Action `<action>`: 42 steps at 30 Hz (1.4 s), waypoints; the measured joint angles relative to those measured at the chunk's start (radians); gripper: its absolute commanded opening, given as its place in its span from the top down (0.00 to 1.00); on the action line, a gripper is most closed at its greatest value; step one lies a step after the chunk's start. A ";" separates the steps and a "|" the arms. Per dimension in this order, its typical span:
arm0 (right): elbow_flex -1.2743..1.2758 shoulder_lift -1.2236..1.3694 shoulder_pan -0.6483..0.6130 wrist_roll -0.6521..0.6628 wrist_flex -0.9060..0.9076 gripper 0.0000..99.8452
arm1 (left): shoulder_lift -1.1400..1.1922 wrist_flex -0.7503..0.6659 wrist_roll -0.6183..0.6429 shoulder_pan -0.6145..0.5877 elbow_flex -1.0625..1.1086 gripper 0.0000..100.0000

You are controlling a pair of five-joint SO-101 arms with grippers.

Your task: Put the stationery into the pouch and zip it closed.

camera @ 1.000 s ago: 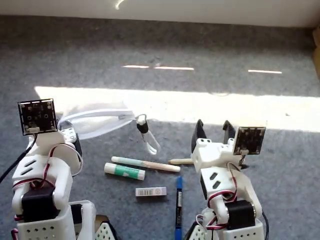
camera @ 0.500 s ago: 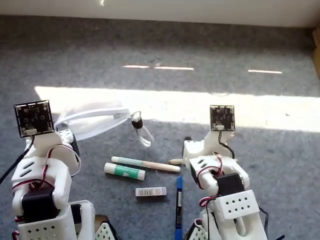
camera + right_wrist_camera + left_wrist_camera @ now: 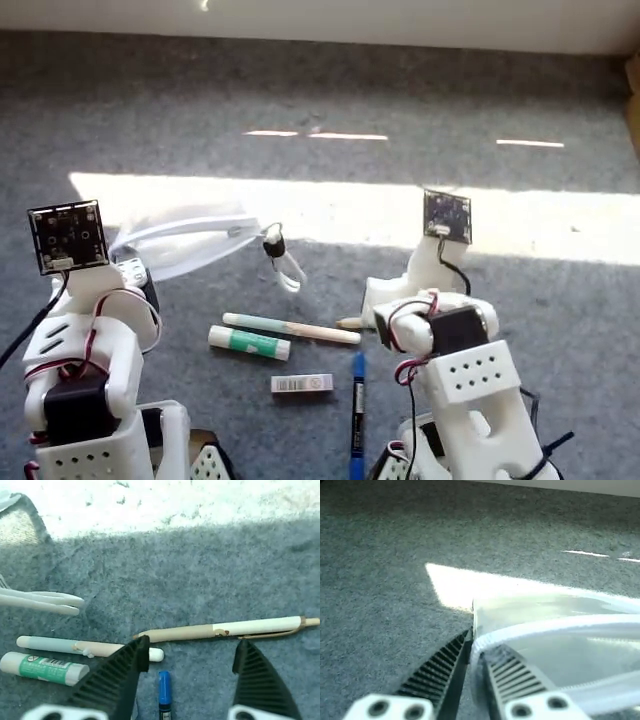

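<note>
While the left arm hides its near end, clear plastic pouch (image 3: 190, 245): white zip, held up by the left gripper against the sunlit band on grey carpet (image 3: 320, 90).
Left gripper (image 3: 475, 641): fingers narrow, pinching the pouch's zip edge.
Right gripper (image 3: 194, 650): fingers spread wide above the beige pen (image 3: 225, 629).
Blue pen (image 3: 357, 405): cut off at the high view's edge.
Pastel pen (image 3: 290, 327), green-and-white glue stick (image 3: 250, 342), small white block (image 3: 302, 383): loose between the arms, outside the pouch.
</note>
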 measured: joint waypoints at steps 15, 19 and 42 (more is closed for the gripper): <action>-0.091 0.425 0.178 -0.140 -0.080 0.74 | 0.000 0.000 0.000 0.000 0.000 0.99; -0.161 0.569 0.210 -0.170 -0.083 0.74 | 0.000 0.000 0.000 0.000 0.000 0.99; -0.290 0.839 0.227 -0.229 -0.092 0.74 | -0.002 -0.006 0.000 -0.002 0.028 0.99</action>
